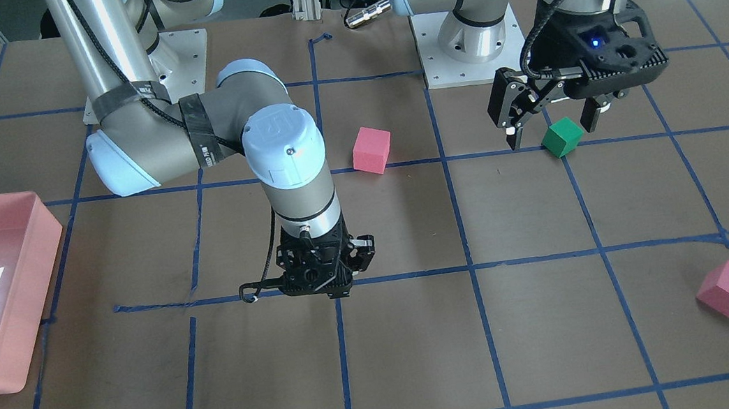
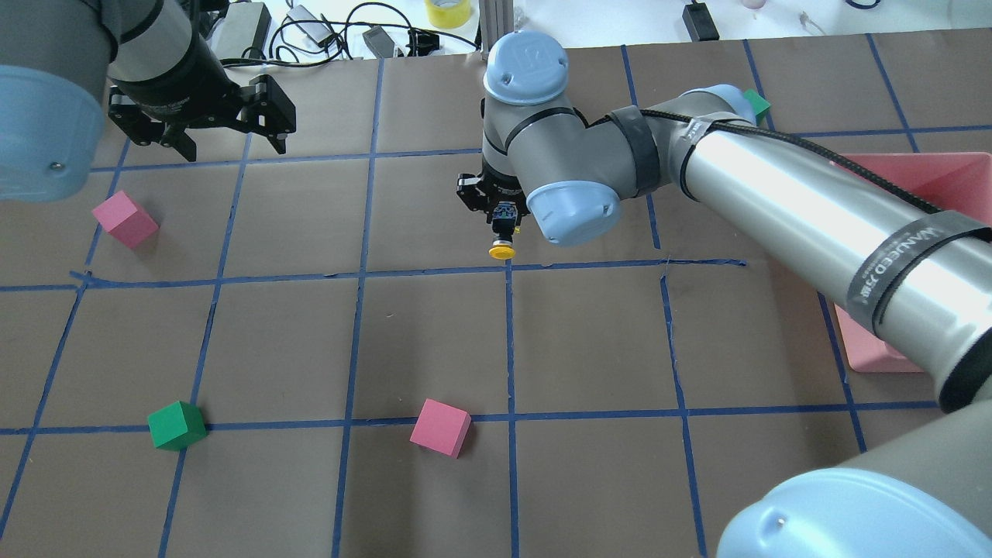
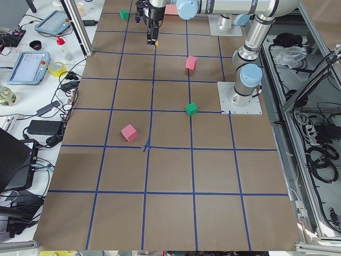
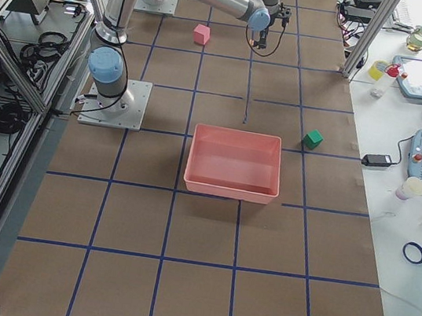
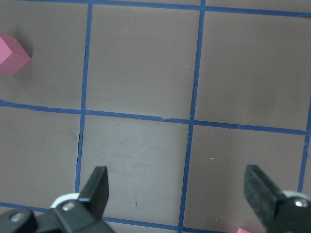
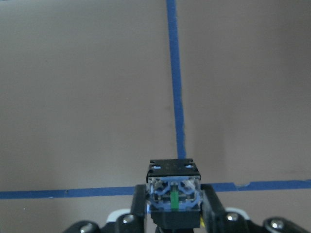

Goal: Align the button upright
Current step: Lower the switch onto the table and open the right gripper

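Note:
My right gripper [image 2: 504, 226] is shut on the button [image 2: 502, 246] near the table's middle, over a blue tape crossing. In the overhead view the button's yellow cap shows just below the fingers. In the right wrist view its black and blue base block [image 6: 173, 184] faces the camera between the two fingers. The front view shows that gripper [image 1: 319, 289] pointing down, and the button is hidden there. The button is held clear of the table. My left gripper [image 2: 203, 133] is open and empty, raised above the table; its fingers [image 5: 99, 187] stand wide apart.
One pink foam cube [image 2: 124, 219] lies at far left, another pink cube [image 2: 440, 427] nearer the robot. A green cube [image 2: 177, 425] lies near the left base, another green one [image 2: 758, 103] at the far right. A pink tray [image 2: 957, 174] stands right.

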Robot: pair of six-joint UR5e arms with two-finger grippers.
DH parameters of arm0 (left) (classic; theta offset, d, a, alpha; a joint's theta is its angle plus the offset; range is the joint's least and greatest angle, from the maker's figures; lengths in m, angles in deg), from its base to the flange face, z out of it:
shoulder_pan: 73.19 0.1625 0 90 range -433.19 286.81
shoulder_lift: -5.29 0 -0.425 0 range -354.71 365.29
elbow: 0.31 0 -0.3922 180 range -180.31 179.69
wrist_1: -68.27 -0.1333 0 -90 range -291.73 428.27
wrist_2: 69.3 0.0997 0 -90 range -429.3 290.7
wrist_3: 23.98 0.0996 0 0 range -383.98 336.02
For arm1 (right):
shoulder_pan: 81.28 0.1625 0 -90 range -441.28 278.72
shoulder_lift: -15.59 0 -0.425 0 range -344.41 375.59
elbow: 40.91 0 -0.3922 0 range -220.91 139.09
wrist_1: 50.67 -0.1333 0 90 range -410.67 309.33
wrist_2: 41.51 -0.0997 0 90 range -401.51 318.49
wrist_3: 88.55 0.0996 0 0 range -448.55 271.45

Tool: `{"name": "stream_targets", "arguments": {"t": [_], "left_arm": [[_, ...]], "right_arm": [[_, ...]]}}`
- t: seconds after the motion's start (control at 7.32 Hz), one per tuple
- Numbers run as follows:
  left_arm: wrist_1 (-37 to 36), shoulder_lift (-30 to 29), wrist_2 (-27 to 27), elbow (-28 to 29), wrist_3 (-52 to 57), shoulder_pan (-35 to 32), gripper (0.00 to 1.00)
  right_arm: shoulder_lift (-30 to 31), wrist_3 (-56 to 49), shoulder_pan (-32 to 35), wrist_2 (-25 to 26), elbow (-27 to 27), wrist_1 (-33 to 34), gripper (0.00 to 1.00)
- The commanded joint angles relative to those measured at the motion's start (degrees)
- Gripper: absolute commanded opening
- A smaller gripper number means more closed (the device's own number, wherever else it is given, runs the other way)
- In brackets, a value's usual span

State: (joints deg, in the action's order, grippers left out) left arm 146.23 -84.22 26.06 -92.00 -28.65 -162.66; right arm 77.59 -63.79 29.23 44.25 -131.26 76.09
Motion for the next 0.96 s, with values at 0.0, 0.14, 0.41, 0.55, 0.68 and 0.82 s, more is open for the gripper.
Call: {"name": "stream_targets", "arguments": {"t": [0.0,0.14,0.41,0.55,0.68,0.82], "left_arm": [[0.0,-0.1,0.0,-0.1,0.3,0.0,1.00],[0.0,-0.3,-0.1,-0.2,0.3,0.0,1.00],[0.0,-0.7,-0.1,-0.1,-0.3,0.0,1.00],[0.0,-0.5,0.0,-0.2,-0.2,0.0,1.00],[0.0,-0.4,0.0,-0.2,0.2,-0.3,1.00],[0.0,-0.3,0.0,-0.2,0.2,-0.4,1.00]], "right_arm": [[-3.0,-1.1,1.3,-1.2,-0.3,3.4,0.00],[-3.7,-3.2,1.4,-1.1,-0.4,3.8,0.00],[-3.9,-5.1,1.3,-1.0,-2.2,3.7,0.00],[-3.7,-4.8,1.3,-1.0,-2.7,3.6,0.00],[-3.8,-4.8,1.3,-1.1,-2.8,3.5,0.00],[-3.8,-4.7,1.4,-1.1,-2.8,3.6,0.00]]}}
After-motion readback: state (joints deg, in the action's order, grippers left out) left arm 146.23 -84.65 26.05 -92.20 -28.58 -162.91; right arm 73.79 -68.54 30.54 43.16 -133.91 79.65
